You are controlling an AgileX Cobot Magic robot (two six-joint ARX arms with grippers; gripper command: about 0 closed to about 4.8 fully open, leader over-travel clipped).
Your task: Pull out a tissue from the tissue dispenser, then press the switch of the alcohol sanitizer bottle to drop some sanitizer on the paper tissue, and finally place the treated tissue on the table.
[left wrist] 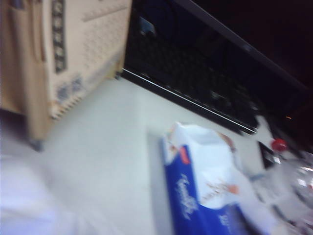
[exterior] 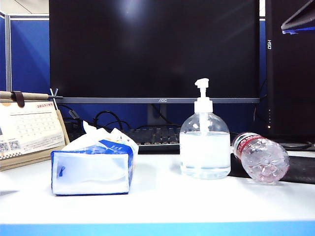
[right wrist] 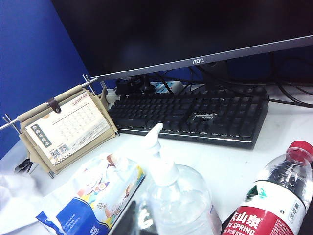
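Landmark: alcohol sanitizer bottle point(exterior: 205, 145), upright mid-table point(exterior: 162, 204), switch point(exterior: 202, 84) on top.

- Tissue dispenser point(exterior: 92, 169) sits near the bottle, on its left in the exterior view and not touching it. Its short end faces the table's front edge, so its long axis runs back toward the keyboard point(right wrist: 195, 117).
- Tissue point(exterior: 101, 133): a crumpled white tuft sticks up out of the dispenser's top slot.
- There's also a pale smear on the table beyond the dispenser, on the side away from the bottle. It shows in both wrist views but is too blurred to tell whether it's a loose sheet.
- Left end effector: out of frame, so I cannot tell its state. Its wrist view is smeared and looks down at an angle on the dispenser's top, which puts this arm above the dispenser side. My read is that it's the nearer arm for the pull, and the tuft wants a pinch from above.
- Right end effector: closed, nothing visibly held. Its wrist view looks over the switch from close in, with the red-capped water bottle point(exterior: 260, 157) lying on the bottle's far side from the dispenser. That makes it the nearer arm for pressing the pump.
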